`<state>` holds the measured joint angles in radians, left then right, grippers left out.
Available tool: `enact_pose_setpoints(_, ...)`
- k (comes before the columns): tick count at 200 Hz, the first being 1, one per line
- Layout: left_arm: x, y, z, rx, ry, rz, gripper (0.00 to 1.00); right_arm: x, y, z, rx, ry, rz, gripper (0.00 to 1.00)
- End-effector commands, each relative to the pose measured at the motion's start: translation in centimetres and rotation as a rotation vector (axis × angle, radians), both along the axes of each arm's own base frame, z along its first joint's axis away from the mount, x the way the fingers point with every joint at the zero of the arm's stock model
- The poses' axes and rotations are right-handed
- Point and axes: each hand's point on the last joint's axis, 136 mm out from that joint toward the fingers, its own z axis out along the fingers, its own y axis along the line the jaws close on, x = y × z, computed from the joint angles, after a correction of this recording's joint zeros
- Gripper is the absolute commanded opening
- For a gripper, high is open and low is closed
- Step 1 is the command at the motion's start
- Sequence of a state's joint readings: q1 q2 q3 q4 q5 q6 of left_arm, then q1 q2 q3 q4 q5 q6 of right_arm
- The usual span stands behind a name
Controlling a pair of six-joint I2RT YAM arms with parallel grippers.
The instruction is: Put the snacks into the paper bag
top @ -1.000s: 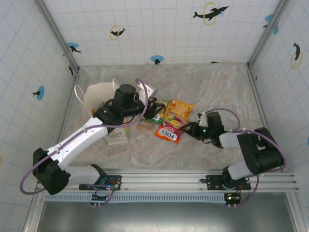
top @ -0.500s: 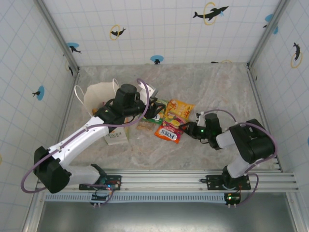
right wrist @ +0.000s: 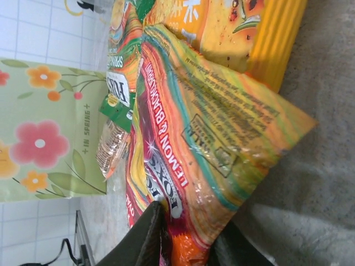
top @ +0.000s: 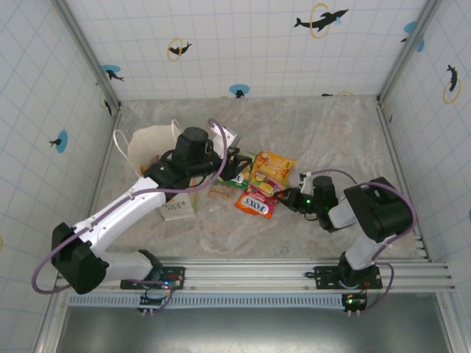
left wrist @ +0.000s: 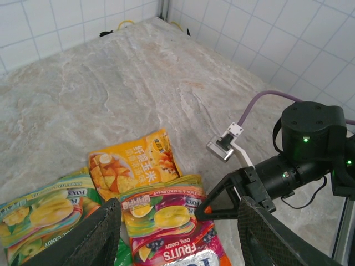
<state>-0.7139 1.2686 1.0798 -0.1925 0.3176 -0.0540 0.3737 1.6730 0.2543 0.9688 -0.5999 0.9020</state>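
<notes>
Count on the table: one paper bag point(top: 147, 147). Four snack packets lie outside it: one orange-yellow packet point(top: 274, 163), one red FOX'S packet point(top: 257, 200), one green FOX'S packet point(left wrist: 39, 213) and one small clear packet point(top: 219, 192). Two grippers: left gripper point(left wrist: 177, 224), right gripper point(right wrist: 188, 249).

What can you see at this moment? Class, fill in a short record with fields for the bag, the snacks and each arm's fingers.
Paper bag: left of the pile, beside the left arm.
Snacks: overlapping pile outside the bag.
Orange bag: lying flat at the pile's far side.
Left gripper: fingers open above the pile, holding nothing.
Right gripper: fingers pinching the edge of the red FOX'S packet.
</notes>
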Motion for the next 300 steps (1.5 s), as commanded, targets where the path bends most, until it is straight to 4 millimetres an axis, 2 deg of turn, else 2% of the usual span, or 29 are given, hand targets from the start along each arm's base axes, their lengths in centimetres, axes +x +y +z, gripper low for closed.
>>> enact_pose_setpoints(1,0.2,-0.4,1.5,-0.024,-0.025,0.009,0.57,-0.1,0.0,2.1,0.011,-0.105,0.020,0.19)
enact_pose_setpoints(49,-0.1,0.3,1.8,-0.021,-0.042,0.024,0.57,-0.3,-0.6,4.4,-0.099,-0.225,0.075,0.01)
enact_pose_setpoints(65,-0.3,0.5,1.8,-0.019,-0.047,0.023,0.58,-0.3,-0.9,5.7,-0.147,-0.299,0.102,0.00)
enact_pose_setpoints(100,-1.0,0.3,2.3,-0.045,-0.059,-0.008,0.59,-0.5,-1.5,10.8,-0.224,-0.578,0.174,0.00)
enact_pose_setpoints(119,-1.3,0.1,2.3,-0.062,-0.063,-0.031,0.59,-1.1,-1.5,14.6,-0.182,-0.730,0.224,0.00)
enact_pose_setpoints(158,-2.1,-0.4,2.0,-0.089,-0.059,-0.083,0.60,-1.0,-3.1,21.3,-0.118,-0.939,0.260,0.00)
enact_pose_setpoints(176,-2.3,-0.7,1.9,-0.093,-0.058,-0.102,0.62,-1.8,-3.0,24.2,-0.072,-1.053,0.327,0.00)
enact_pose_setpoints(210,-2.8,-1.1,2.4,-0.126,-0.093,-0.149,0.64,-2.6,-2.6,28.2,-0.056,-1.220,0.387,0.00)
enact_pose_setpoints(252,-3.6,-1.1,4.1,-0.149,-0.186,-0.200,0.63,-3.7,-1.8,30.8,-0.007,-1.311,0.475,0.00)
enact_pose_setpoints(271,-4.0,-1.3,5.2,-0.177,-0.228,-0.232,0.65,-4.4,-1.2,31.2,0.014,-1.343,0.513,0.00)
enact_pose_setpoints(274,-4.2,-1.3,4.3,-0.169,-0.214,-0.242,0.65,-4.5,-1.1,31.2,0.016,-1.345,0.517,0.00)
enact_pose_setpoints(300,-5.3,-1.9,4.8,-0.207,-0.226,-0.320,0.65,-5.2,-0.2,31.3,0.050,-1.357,0.578,0.00)
